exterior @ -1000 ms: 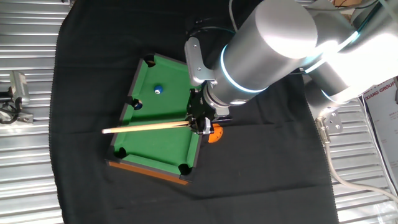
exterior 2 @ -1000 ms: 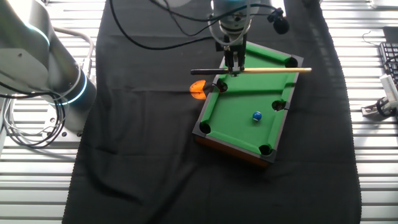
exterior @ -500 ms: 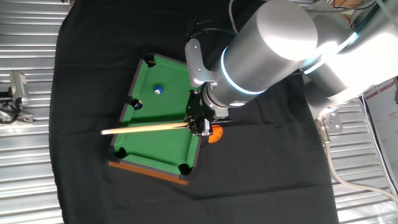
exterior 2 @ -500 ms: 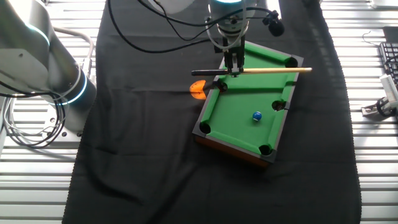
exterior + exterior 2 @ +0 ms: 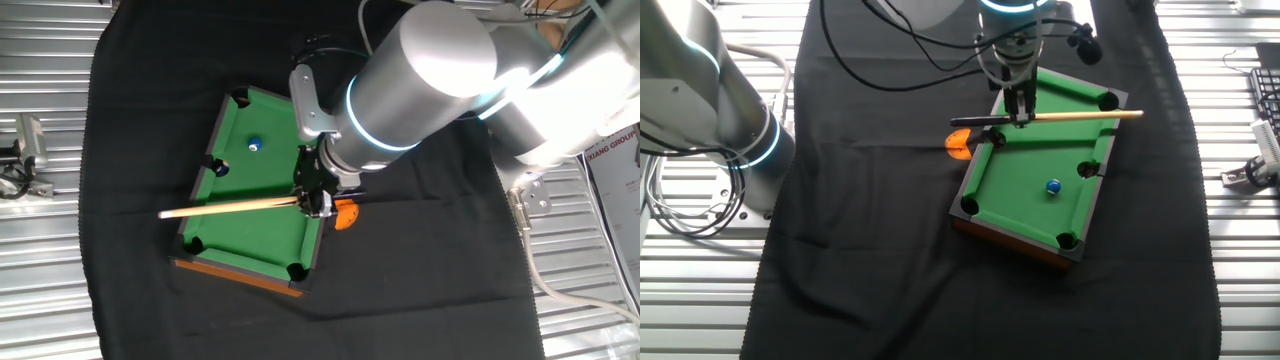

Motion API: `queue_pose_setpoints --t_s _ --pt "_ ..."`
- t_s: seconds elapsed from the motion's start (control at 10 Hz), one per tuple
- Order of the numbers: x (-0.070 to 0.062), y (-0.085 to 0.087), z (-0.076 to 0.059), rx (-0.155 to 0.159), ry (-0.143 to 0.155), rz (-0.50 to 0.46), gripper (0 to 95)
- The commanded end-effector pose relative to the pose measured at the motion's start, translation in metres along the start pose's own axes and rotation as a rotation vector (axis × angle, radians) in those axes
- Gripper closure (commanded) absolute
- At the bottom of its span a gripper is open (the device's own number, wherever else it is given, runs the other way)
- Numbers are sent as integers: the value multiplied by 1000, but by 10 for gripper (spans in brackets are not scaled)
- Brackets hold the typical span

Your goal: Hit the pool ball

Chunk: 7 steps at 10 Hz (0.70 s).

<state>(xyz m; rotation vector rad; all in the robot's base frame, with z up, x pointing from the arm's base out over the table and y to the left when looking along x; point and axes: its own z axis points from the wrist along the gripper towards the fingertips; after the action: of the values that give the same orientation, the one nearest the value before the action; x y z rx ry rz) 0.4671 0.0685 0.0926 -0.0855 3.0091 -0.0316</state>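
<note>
A toy green pool table (image 5: pixel 250 215) (image 5: pixel 1030 190) sits on a black cloth. The tiny light-blue pool ball (image 5: pixel 254 144) (image 5: pixel 1052 186) lies on the felt, near one long side. A darker blue ball (image 5: pixel 221 169) sits at a side pocket. My gripper (image 5: pixel 312 201) (image 5: pixel 1021 114) is shut on a wooden cue stick (image 5: pixel 225 207) (image 5: pixel 1080 116) with a black butt. It holds the cue level above the table, across its width. The cue is well apart from the pool ball.
An orange object (image 5: pixel 345 215) (image 5: pixel 958 143) lies on the cloth beside the table, under the cue's butt end. The black cloth (image 5: pixel 870 220) covers a slatted metal bench. My robot base (image 5: pixel 710 110) stands at the left. A small metal fixture (image 5: pixel 25 145) sits at the bench edge.
The gripper and cue shifted very slightly, a few pixels left in one view and right in the other. The balls have not moved.
</note>
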Motion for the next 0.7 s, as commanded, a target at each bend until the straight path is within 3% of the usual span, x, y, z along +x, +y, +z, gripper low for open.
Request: queue_pose_setpoints --t_s 0.1,0.7 --pt "-2 -1 2 -2 0 -5 950" --pt "-8 -4 6 -13 2 -4 950"
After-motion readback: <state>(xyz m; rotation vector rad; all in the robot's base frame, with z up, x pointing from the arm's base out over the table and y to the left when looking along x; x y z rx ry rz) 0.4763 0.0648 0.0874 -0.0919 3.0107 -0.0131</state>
